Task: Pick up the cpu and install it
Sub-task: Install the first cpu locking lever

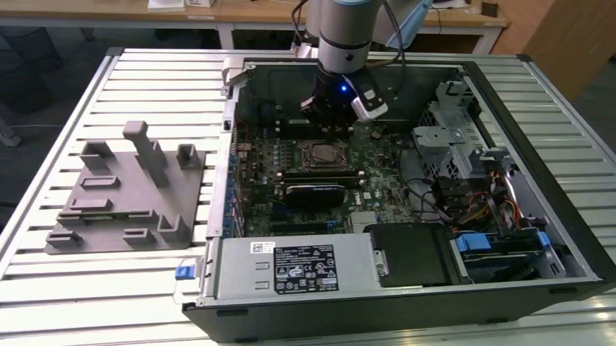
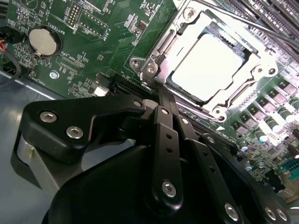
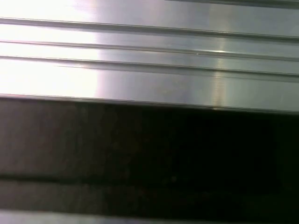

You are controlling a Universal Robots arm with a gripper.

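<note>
In the second wrist view the cpu (image 2: pixel 208 67), a square chip with a pale silver-white top, lies flat inside the metal socket frame (image 2: pixel 152 60) on the green motherboard (image 2: pixel 88 32). My gripper (image 2: pixel 161 93) is just beside the socket's edge. Its black fingers (image 2: pixel 166 135) are drawn together at the tips with nothing between them. In the exterior view the gripper (image 1: pixel 327 128) hangs inside the open computer case, just behind the socket (image 1: pixel 322 153) and a little above the board.
A grey plastic fixture (image 1: pixel 125 191) lies on the slatted metal table (image 1: pixel 58 288) to the exterior view's left of the case. The case holds a power supply (image 1: pixel 288 268) in front. A drive cage (image 1: pixel 462 144) and cables sit at the exterior view's right.
</note>
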